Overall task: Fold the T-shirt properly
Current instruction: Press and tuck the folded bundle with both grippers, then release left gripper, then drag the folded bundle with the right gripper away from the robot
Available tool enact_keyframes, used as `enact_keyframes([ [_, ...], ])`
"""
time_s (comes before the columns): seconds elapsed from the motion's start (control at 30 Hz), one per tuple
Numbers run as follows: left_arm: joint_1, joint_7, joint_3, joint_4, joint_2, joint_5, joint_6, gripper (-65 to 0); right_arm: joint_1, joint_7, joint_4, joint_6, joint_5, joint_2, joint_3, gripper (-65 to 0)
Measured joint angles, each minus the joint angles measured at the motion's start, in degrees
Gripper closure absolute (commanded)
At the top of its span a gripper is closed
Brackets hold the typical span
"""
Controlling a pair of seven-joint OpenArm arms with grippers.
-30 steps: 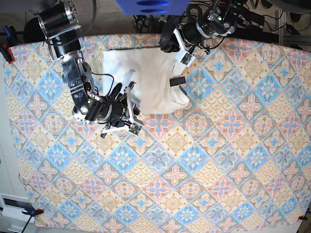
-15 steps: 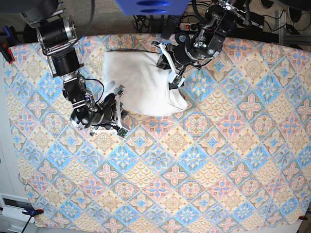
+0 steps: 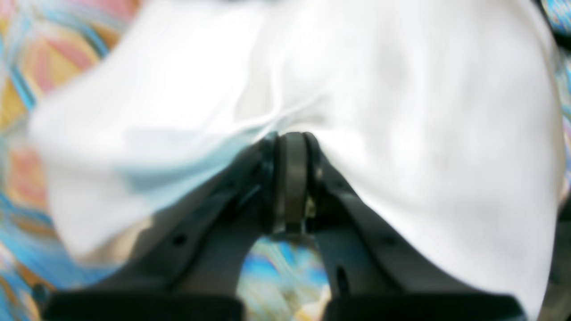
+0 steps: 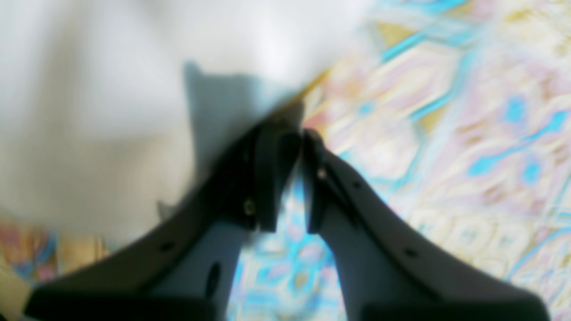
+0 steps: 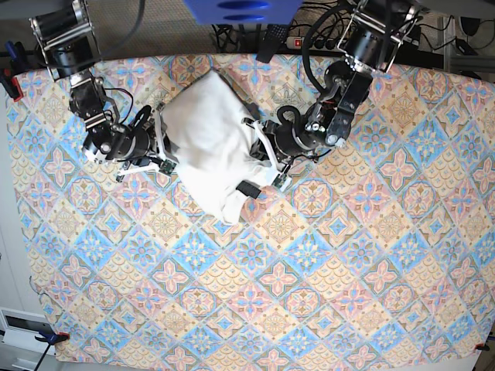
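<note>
The T-shirt lay bunched into a white, slanting heap on the upper middle of the bench, which was covered by a patterned cloth of blue, pink and yellow diamond tiles. A small black label showed near the heap's lower edge. The left end effector was pressed together at its tips with white fabric of the T-shirt pinched between them, at the heap's right side in the base view. The right end effector sat at the heap's left edge, its fingertips nearly touching with a narrow gap; whether it gripped any fabric could not be told from the blurred view.
</note>
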Motion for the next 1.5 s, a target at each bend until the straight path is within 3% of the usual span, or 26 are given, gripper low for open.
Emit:
enact_keyframes([
  [0.23,-9.9,0.4,1.3,-10.1,6.0,1.6,1.6,-2.3,-8.9,-3.1,10.3,0.4,-0.5,0.3,7.4,-8.9],
  [0.47,-16.4,-6.6,1.2,-21.1,12.1,5.5,2.0,-2.3,-14.7,-6.9,24.5,0.2,-0.7,0.6,15.8,-8.9],
  [0.67,-15.4,-4.2,0.8,-15.4,13.5,6.7,2.1,-2.3,-19.3,-8.9,30.1,0.3,1.2,-0.1,16.8,-8.9],
  [0.83,-10.9,0.4,-8.3,-2.9,8.1,2.1,4.6,-2.3,-14.9,-8.5,30.4,0.2,8.9,-4.8,9.2,-8.9],
  [0.93,-5.4,0.7,-13.0,3.4,1.3,-2.0,4.3,-2.3,-10.4,-8.8,30.4,0.0,8.6,-8.4,3.6,-8.9],
  [1.07,4.4,1.8,-20.0,10.6,-4.7,-6.1,5.0,-2.3,-6.5,-9.0,28.8,0.3,8.6,-14.0,-0.7,-8.9],
  [1.3,16.7,1.0,-32.0,25.3,-7.8,-8.4,4.4,-2.3,2.9,-8.5,11.0,0.0,8.3,-23.6,-3.2,-8.6],
  [1.4,21.0,1.3,-34.6,29.4,-8.5,-7.9,4.6,-2.3,5.7,-4.0,1.9,-0.2,8.5,-26.3,-3.0,-5.4],
  [1.5,22.9,1.5,-36.6,32.1,-8.1,-8.4,4.2,-2.3,6.6,0.3,-7.8,0.0,8.6,-26.9,-3.0,-4.3],
])
